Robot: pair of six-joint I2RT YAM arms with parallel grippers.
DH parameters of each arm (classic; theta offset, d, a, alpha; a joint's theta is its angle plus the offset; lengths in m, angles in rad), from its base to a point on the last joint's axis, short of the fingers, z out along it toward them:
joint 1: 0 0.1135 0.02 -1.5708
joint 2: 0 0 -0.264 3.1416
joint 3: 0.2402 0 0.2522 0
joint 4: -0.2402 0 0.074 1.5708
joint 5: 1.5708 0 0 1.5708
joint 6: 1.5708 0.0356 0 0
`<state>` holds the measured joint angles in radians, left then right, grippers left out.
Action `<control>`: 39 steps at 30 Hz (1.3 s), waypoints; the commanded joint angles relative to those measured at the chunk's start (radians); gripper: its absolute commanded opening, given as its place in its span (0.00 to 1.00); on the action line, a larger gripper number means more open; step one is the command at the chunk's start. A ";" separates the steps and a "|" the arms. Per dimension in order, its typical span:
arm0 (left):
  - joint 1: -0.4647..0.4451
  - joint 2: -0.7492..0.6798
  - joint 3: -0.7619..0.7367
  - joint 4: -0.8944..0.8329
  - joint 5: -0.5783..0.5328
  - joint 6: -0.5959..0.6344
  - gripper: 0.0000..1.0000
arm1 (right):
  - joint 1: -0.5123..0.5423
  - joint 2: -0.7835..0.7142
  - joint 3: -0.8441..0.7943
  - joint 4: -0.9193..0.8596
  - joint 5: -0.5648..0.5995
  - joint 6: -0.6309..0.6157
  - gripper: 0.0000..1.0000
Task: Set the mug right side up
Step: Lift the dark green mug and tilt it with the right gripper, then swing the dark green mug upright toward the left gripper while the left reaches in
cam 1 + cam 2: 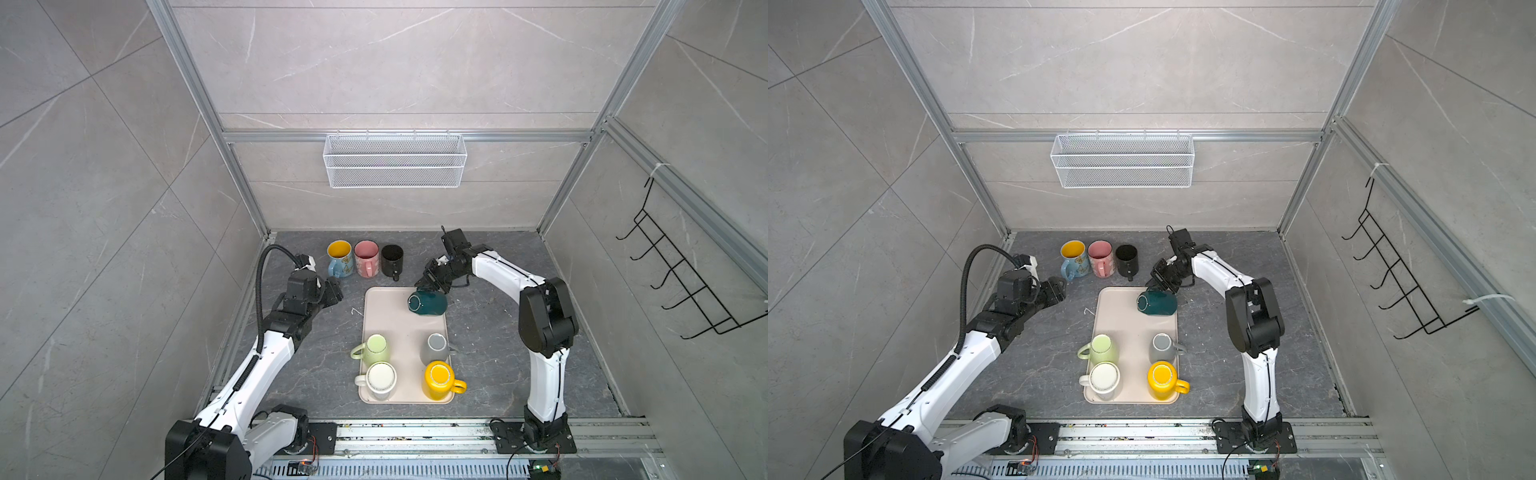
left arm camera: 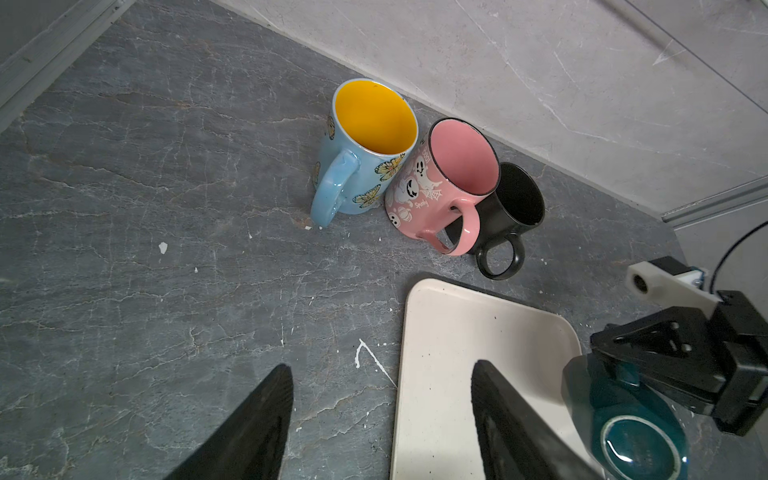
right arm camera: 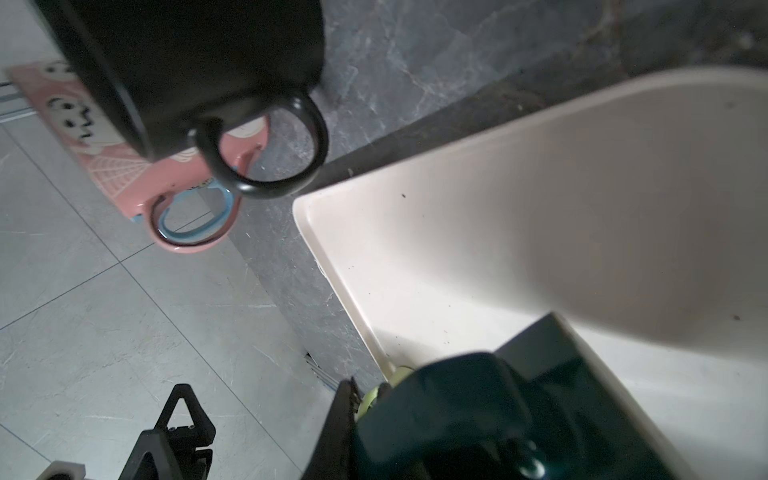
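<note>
A dark teal mug (image 1: pixel 428 302) (image 1: pixel 1157 302) lies tilted on its side over the far right corner of the cream tray (image 1: pixel 390 328) (image 1: pixel 1125 324), its base turned toward the left arm. My right gripper (image 1: pixel 429 286) (image 1: pixel 1157 286) is shut on the mug at its handle side. The right wrist view shows the mug (image 3: pixel 457 415) pressed against one finger (image 3: pixel 338 419); the other finger is hidden. I cannot tell whether the mug touches the tray. My left gripper (image 1: pixel 334 293) (image 2: pixel 382 374) hovers open and empty left of the tray's far edge.
Upside down on the tray's near half stand a light green mug (image 1: pixel 376 348), a grey one (image 1: pixel 435 348), a white one (image 1: pixel 380 379) and a yellow one (image 1: pixel 439 379). Upright along the back wall are a blue mug (image 1: pixel 340 257), a pink mug (image 1: pixel 366 257) and a black mug (image 1: pixel 392 259).
</note>
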<state>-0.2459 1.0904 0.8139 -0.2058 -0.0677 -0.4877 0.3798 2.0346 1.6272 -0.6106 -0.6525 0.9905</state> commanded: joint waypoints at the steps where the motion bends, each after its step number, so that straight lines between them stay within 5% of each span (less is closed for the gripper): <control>1: 0.007 0.012 0.054 0.028 0.035 0.010 0.70 | 0.024 -0.103 -0.027 0.064 0.054 -0.044 0.00; 12: 0.006 0.028 0.095 0.059 0.075 0.009 0.70 | 0.082 -0.229 -0.055 0.131 0.225 -0.195 0.00; 39: 0.005 0.081 0.341 -0.011 0.360 0.142 0.69 | 0.414 -0.615 -0.267 0.160 0.903 -0.923 0.00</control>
<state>-0.2459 1.1538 1.0935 -0.1925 0.2096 -0.4015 0.7448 1.4750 1.3857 -0.5217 0.1078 0.2264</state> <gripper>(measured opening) 0.696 0.097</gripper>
